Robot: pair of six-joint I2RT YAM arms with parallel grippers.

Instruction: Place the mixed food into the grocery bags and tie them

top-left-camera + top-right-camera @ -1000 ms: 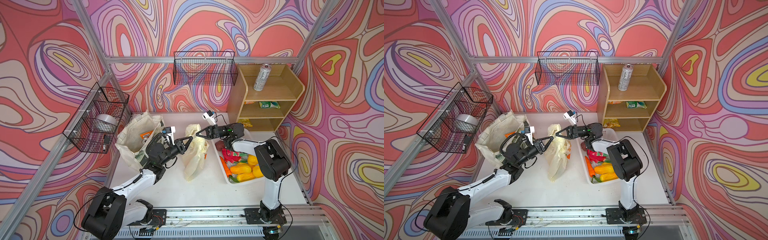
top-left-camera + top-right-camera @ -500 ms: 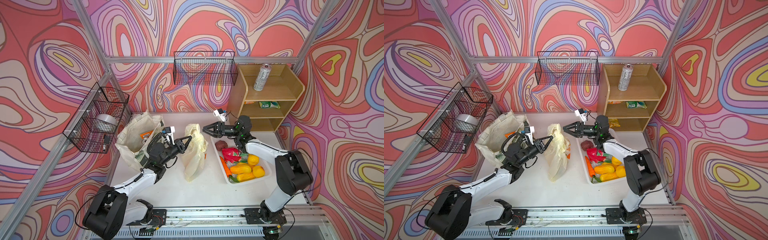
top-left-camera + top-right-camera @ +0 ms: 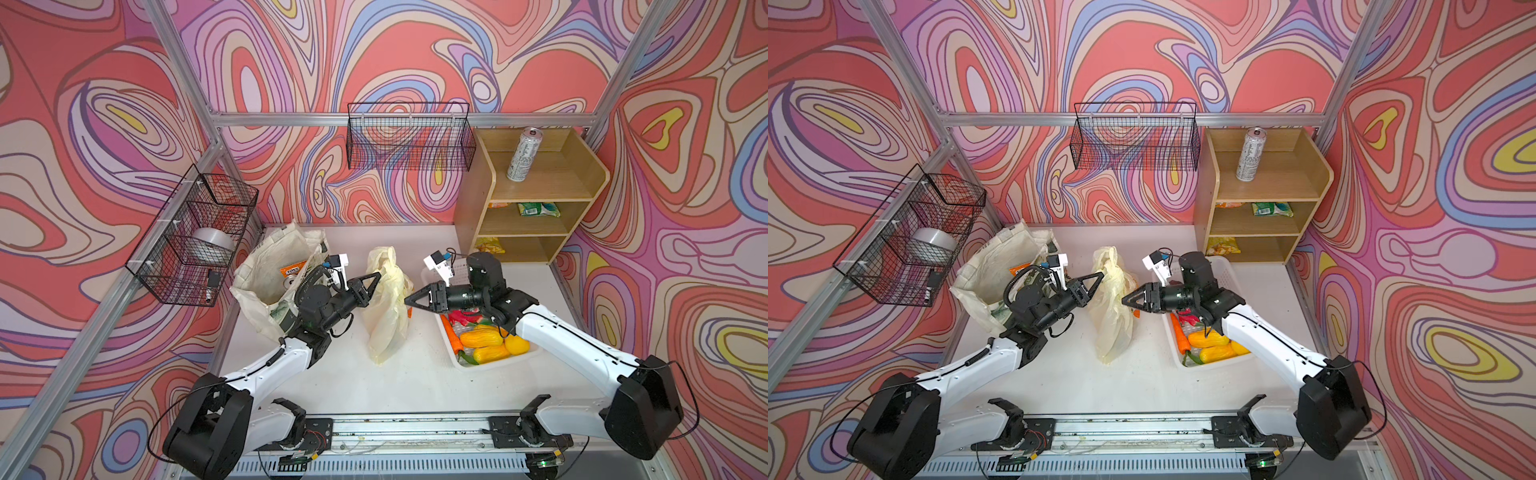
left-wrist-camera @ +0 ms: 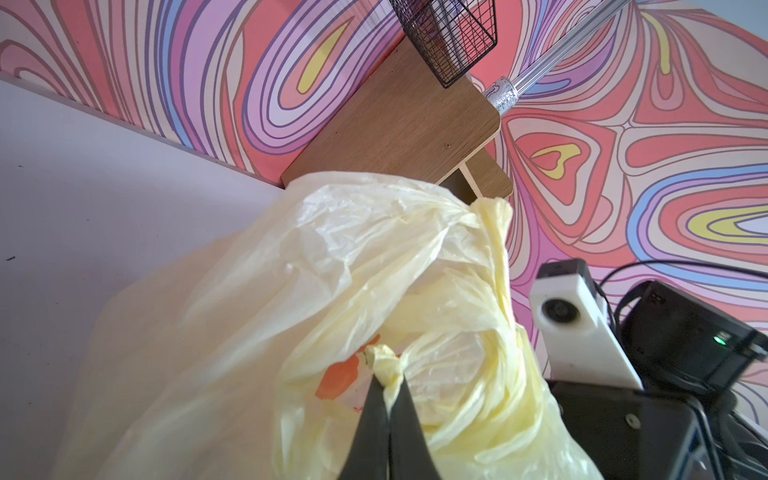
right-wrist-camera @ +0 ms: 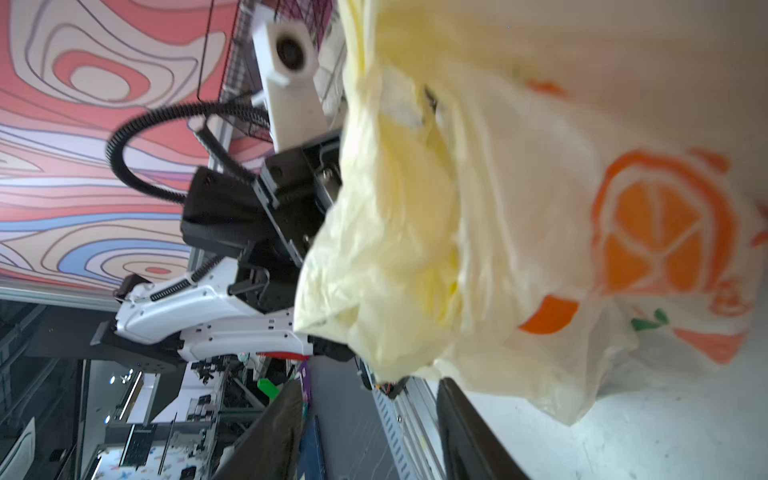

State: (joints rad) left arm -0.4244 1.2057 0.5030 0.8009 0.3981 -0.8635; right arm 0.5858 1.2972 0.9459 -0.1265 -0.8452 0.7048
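The tabletop (image 3: pixel 374 386) is white and mostly bare across the lower middle of both top views. Walls (image 3: pixel 124 124) of swirling pink, red and purple lines close it in, held by silver frame rails (image 3: pixel 332 119). A long wire basket (image 3: pixel 409 137) hangs on the back wall at upper centre. A second wire basket (image 3: pixel 195 237) at the left holds a grey roll (image 3: pixel 212 243).

At the upper right a wooden shelf (image 3: pixel 473 195) stands on the tabletop. It carries an upright can (image 3: pixel 524 153) on top, a green packet (image 3: pixel 538 209) in the middle and a yellow packet (image 3: pixel 490 246) at the bottom.

Left of centre, the canvas tote (image 3: pixel 266 270) stands open with an orange packet (image 3: pixel 293 268) inside, just behind my left wrist. The plastic bag (image 3: pixel 388 307) stands at the centre, between my two arms.

My left end effector (image 3: pixel 377 275) is clamped on a twisted bit of that bag, as the left wrist view shows. My right end effector (image 3: pixel 409 300) points at the bag from the right with its fingers (image 5: pixel 469 432) apart and nothing between them.

Under my right arm a white basket (image 3: pixel 494 363) holds toy vegetables (image 3: pixel 482 338).
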